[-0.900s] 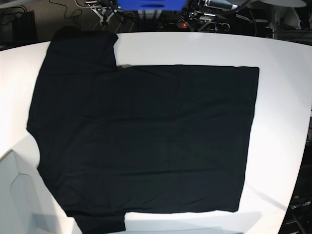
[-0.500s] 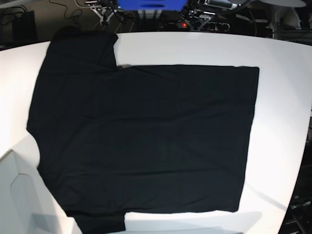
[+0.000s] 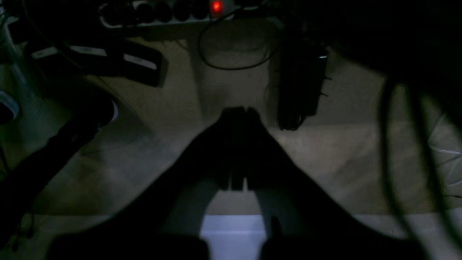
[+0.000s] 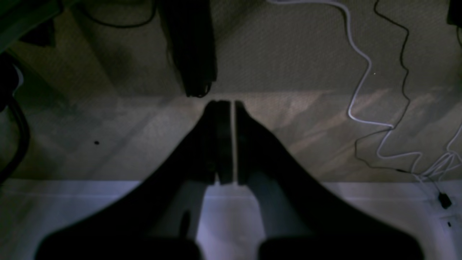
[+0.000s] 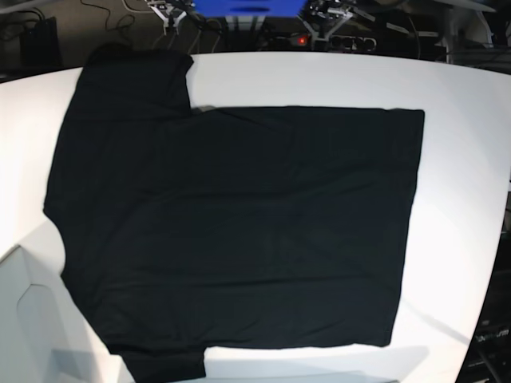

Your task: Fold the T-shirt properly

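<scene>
Left wrist view first: one left gripper point(image 3: 239, 110), dark and wedge-shaped, jaws pressed fully together with nothing between them. It hangs over a dim beige floor point(image 3: 339, 151). At 12 o'clock there's one pale power strip point(image 3: 173, 16) with a red light lit, and one thin black cable point(image 3: 234, 65) looped just below it. A pale strip of table edge point(image 3: 232, 231) sits at 6 o'clock.

Right wrist view: one right gripper point(image 4: 226, 104), same dark wedge, jaws closed to a hairline slit and holding nothing. One wavy white cable point(image 4: 361, 65) runs down the floor at 2 o'clock, with a thin black one beside it.

Base view: one T-shirt point(image 5: 239, 231), plain black cloth, spread flat and mostly smooth across the middle of the white rounded table point(image 5: 463, 159). One sleeve points to 11 o'clock, the other to 7 o'clock, straight hem at 3 o'clock. No print is showing on this side.
</scene>
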{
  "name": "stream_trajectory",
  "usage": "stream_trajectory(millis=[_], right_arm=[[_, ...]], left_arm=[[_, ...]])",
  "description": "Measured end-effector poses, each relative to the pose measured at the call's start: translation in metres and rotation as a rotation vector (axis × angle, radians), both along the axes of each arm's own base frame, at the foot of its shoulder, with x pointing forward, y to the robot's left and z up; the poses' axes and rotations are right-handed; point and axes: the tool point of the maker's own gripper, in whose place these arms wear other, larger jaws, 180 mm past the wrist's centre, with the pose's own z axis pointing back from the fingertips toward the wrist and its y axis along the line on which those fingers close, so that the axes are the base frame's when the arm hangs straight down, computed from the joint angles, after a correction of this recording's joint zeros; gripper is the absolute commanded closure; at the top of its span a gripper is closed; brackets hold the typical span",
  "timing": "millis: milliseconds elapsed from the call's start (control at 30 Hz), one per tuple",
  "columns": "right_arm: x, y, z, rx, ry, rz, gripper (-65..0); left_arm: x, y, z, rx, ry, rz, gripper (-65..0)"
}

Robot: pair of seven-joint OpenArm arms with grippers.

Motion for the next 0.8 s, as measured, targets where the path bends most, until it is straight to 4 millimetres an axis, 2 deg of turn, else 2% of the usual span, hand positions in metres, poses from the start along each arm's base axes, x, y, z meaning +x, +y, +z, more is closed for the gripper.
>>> stream_trajectory(millis=[167, 267, 433, 633, 800], right_arm=[[-0.012, -0.004, 0.016, -0.011, -0.092, 0.001, 0.0], [-0.023, -0.005, 0.031, -0.017, -0.127, 0.005, 0.0], [-0.023, -0.009, 0.057, -0.028, -0.212, 0.008, 0.0], [-0.036, -0.015, 0.098, -0.045, -0.269, 0.009, 0.0], [-0.016, -0.027, 0.143, -0.065, -0.384, 0.033, 0.0]], left_arm=[[-0.023, 0.043, 0.014, 0.067, -0.019, -0.03, -0.1], [-0.032, 0.06, 0.024, 0.088, -0.044, -0.052, -0.1], [-0.032, 0.065, 0.046, 0.067, -0.122, 0.031, -0.1], [-0.036, 0.079, 0.089, 0.043, -0.21, 0.079, -0.1], [-0.023, 0.072, 0.132, -0.003, -0.306, 0.021, -0.1]])
